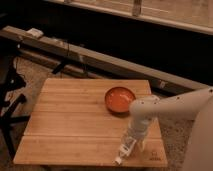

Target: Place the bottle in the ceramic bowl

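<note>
- White against the pale wood, the bottle lies slanted at the near right of the table, its narrow tip pointing toward the near edge and its other end running up under the tool.
- The gripper stands right over that upper end, pointing straight down. It seems to meet the bottle, but whether it is clamped on it or loose cannot be told.
- A top-down approach makes sense here: the bottle lies flat and slim, so it is easiest to take across its body from above.
- The arm comes in from the right, bends at a rounded joint and drops to the tool, which leaves the space above the boards free for a lift.
- The ceramic bowl, orange inside with a darker rim, sits further back on the same right side, near the bottle but apart from it. It holds nothing.
- My judgement: the task is at the pick-up stage, and 1 short carry away from the near edge would bring the bottle over the bowl.
- Behind the table a long beam runs across on a slant, and a dark stand is at far left.
</note>
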Robot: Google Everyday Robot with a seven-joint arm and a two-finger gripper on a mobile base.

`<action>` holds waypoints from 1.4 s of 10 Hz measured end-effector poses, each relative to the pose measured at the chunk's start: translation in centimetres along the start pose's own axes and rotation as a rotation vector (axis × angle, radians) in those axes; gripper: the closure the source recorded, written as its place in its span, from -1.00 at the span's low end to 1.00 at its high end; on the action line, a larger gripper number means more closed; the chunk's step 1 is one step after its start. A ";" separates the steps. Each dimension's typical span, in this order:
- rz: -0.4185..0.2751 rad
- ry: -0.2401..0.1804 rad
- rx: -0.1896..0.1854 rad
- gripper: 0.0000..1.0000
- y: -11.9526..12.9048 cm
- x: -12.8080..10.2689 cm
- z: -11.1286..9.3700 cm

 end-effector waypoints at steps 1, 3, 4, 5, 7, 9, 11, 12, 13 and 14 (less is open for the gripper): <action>-0.009 0.004 0.000 -0.30 0.3 -0.3 0.3; -0.028 0.009 0.002 -0.30 1.0 -0.7 0.6; -0.034 0.013 0.008 -0.25 1.2 -0.7 0.7; -0.046 0.023 0.014 -0.04 1.7 -0.8 0.8; -0.057 0.043 0.020 0.36 2.2 -0.9 1.0; -0.063 0.057 0.021 0.76 2.3 -1.0 1.1; -0.053 0.052 0.006 1.00 2.3 -1.2 0.5; -0.049 0.040 -0.001 1.00 2.4 -1.4 -0.3; -0.043 0.016 -0.010 1.00 2.4 -1.8 -1.8; -0.040 -0.003 -0.012 1.00 2.5 -2.2 -3.4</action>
